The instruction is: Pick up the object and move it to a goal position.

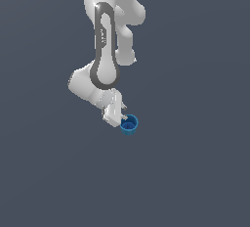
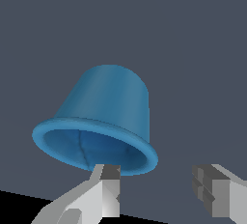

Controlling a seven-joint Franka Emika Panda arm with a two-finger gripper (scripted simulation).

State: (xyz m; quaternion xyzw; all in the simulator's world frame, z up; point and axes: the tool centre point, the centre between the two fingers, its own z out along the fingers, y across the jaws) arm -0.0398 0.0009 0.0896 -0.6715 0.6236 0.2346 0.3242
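Note:
The small bright blue cup [image 1: 129, 124] stands with its round rim facing up, on the dark grey surface just below the arm's white hand. In the wrist view the cup [image 2: 103, 107] fills the middle, its rim and hollow inside turned toward the camera. My gripper [image 1: 124, 119] is right at the cup's rim on the exterior view's left side. In the wrist view the gripper [image 2: 159, 191] is open. One fingertip [image 2: 110, 187] lies over the rim's opening and the other stands apart outside the cup. The fingers do not press the wall.
A plain dark grey surface [image 1: 195, 172] stretches all around the cup. The white arm [image 1: 105, 50] rises above the cup. No other object or goal marker shows.

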